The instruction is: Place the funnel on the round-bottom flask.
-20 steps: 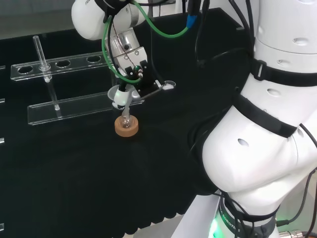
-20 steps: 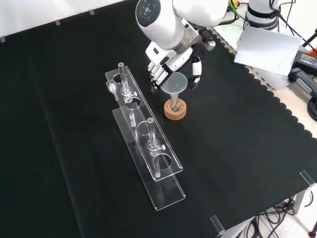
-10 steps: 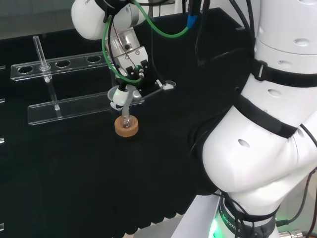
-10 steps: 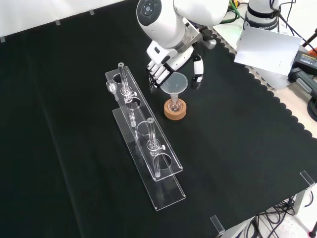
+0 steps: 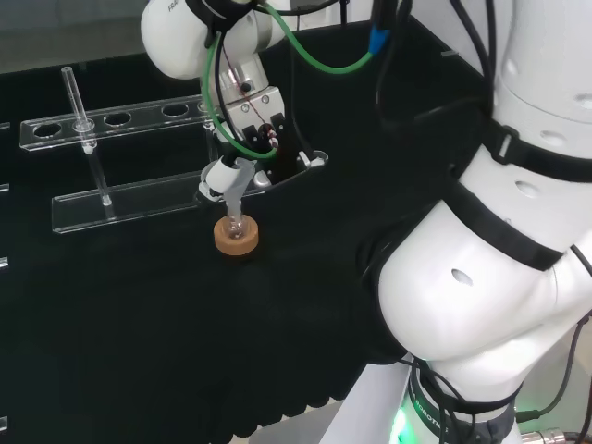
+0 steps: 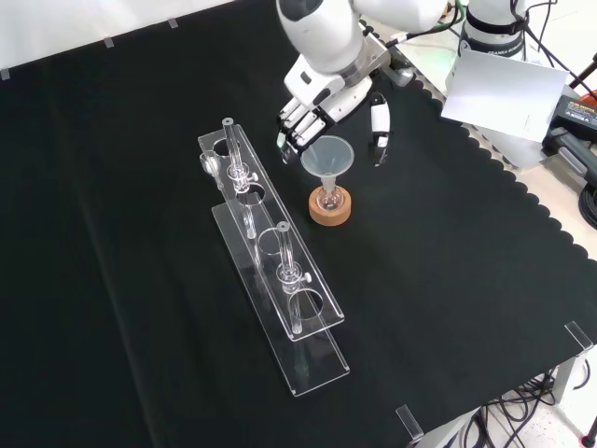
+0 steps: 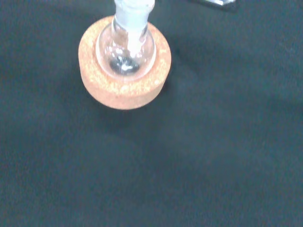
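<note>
It was a lab: a flask (image 6: 327, 197) on a cork ring (image 6: 331, 209), a funnel (image 6: 326, 157), a tube rack (image 6: 280, 289), black cloth (image 6: 466, 280).

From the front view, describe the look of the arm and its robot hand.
The arm is glossy white with rounded links. The robot hand is white with black segments along its fingers, and its thumb is white with a black tip. In the head view, a green cable loops along the arm, beside black cables and a blue connector.
</note>
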`<control>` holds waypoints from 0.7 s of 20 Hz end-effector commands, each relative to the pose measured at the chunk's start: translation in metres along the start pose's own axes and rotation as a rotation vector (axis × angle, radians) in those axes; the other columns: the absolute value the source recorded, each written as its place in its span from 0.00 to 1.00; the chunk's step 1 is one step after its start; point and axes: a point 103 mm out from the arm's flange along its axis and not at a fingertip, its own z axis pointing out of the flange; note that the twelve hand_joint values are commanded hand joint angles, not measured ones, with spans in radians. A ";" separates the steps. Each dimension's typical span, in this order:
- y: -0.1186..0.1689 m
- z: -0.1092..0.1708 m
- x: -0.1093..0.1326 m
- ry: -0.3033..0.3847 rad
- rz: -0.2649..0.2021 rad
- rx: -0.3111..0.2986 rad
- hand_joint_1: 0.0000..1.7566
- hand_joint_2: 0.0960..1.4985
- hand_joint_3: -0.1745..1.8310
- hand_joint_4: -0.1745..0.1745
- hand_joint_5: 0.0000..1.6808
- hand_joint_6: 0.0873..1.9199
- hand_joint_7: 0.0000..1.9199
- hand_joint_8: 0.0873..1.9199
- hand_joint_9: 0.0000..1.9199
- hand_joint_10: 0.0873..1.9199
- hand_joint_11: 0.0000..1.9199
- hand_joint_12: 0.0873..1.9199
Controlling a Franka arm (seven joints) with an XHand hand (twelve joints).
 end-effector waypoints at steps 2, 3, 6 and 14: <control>-0.020 -0.016 -0.020 0.028 -0.008 -0.161 0.25 0.44 0.16 0.37 0.07 0.00 0.02 0.07 0.02 0.39 0.00 0.76; -0.021 -0.017 -0.025 0.029 -0.001 -0.154 0.26 0.44 0.15 0.37 0.07 0.00 0.01 0.13 0.03 0.39 0.00 0.77; -0.022 -0.019 -0.039 0.032 0.017 -0.135 0.28 0.46 0.14 0.36 0.10 0.00 0.00 0.25 0.08 0.39 0.00 0.78; -0.024 -0.019 -0.081 0.055 0.061 -0.151 0.29 0.48 0.15 0.35 0.13 0.00 0.04 0.34 0.16 0.37 0.04 0.77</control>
